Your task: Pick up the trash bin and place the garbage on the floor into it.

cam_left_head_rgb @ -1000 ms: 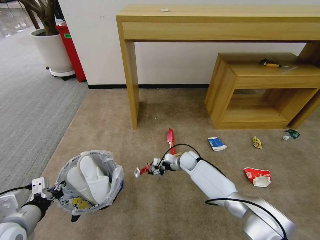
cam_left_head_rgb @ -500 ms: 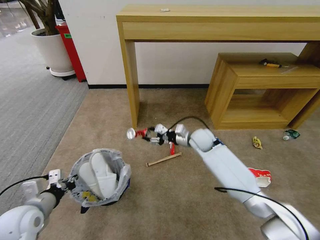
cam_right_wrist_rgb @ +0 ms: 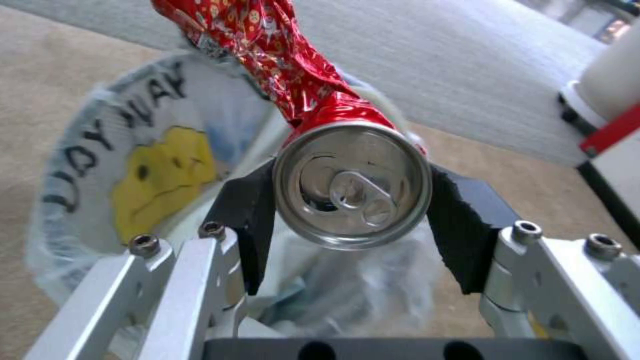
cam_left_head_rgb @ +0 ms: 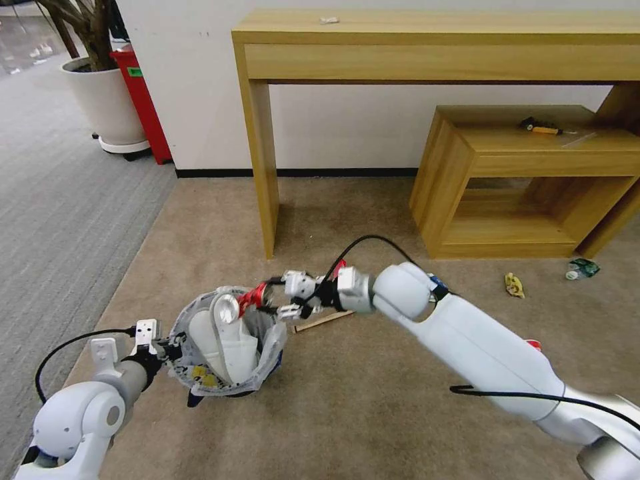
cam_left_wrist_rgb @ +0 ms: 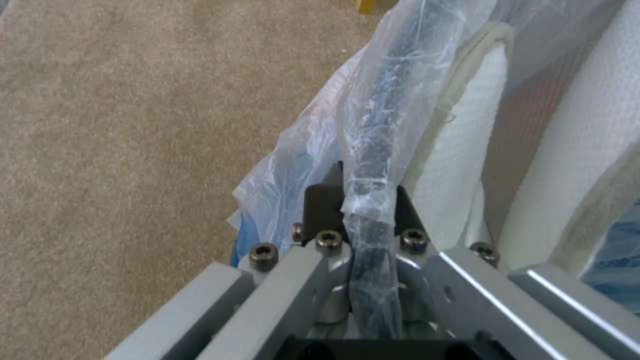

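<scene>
A: Trash bin (cam_left_head_rgb: pixel 227 347) is off the carpet, left gripper (cam_left_wrist_rgb: pixel 363 210) pinched on its rim through the crinkled liner. White slippers (cam_left_head_rgb: pixel 223 340) already inside.

B: And the can?

A: Crushed can (cam_right_wrist_rgb: pixel 351 192) is in the right gripper (cam_left_head_rgb: pixel 283 299), black pads (cam_right_wrist_rgb: pixel 247 220) clamped on either side near the lid end. It hangs over the bin mouth, twisted red body held roughly level above the bag.

B: How will it handle?

A: Light, I'd say. Thin metal, already crumpled, so it gives under squeeze. The round lid end is the stiffest part, sensible place to hold. Smooth sides could slip.

B: Bin?

A: Looks like light rigid plastic, but held by one point on the rim it hangs tilted. The liner is slick film between pads and rim, so that grip could creep.

B: What's left on the floor?

A: Wooden stick (cam_left_head_rgb: pixel 327 321) just beside the bin, yellow wrapper (cam_left_head_rgb: pixel 513 285) and green bottle (cam_left_head_rgb: pixel 583 269) well off near the low wooden shelf (cam_left_head_rgb: pixel 467 167).
</scene>
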You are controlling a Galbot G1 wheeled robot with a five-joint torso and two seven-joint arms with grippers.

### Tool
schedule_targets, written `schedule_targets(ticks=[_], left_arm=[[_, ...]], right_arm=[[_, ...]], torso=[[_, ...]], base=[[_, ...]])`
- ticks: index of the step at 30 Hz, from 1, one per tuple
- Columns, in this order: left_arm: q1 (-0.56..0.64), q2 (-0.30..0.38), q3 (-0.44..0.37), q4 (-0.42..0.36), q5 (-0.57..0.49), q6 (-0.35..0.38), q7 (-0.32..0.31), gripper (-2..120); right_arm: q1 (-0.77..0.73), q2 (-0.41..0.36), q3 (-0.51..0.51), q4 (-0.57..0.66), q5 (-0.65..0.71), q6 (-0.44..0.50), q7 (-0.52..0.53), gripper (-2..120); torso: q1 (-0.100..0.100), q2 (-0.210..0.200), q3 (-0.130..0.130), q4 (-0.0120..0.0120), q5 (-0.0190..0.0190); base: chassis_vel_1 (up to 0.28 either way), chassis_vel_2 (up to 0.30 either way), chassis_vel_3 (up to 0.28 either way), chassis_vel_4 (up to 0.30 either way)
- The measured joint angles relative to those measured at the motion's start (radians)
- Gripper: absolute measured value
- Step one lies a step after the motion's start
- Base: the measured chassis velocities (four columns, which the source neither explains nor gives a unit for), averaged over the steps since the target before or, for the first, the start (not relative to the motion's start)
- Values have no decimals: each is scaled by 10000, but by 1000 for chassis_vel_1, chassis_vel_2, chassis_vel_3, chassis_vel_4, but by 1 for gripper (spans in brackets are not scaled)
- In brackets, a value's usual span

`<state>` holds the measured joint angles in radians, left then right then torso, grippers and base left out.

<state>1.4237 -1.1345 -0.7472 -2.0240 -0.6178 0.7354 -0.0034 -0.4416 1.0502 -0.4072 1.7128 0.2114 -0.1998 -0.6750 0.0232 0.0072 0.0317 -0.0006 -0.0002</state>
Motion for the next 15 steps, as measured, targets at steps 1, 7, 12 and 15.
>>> schedule_targets(ticks=[1,7,12,15], left_arm=[[-1,23,14,-23,-32,0,-29,0],[38,110,-28,-132,-188,0,-117,0],[57,103,-58,-169,-200,0,-152,0],[56,84,-41,-186,-199,0,-171,0]], right_arm=[[0,13,-68,16,-33,-29,19,49],[-82,9,-128,72,-28,-74,339,58],[-164,-180,-127,327,236,-165,523,78],[-216,-232,-104,401,279,-195,569,85]], torso=[[1,0,0,1,0],[0,0,0,-1,1],[0,0,0,-2,0],[0,1,0,-3,0]], base=[[0,0,0,0],[0,0,0,0],[0,0,0,0],[0,0,0,0]])
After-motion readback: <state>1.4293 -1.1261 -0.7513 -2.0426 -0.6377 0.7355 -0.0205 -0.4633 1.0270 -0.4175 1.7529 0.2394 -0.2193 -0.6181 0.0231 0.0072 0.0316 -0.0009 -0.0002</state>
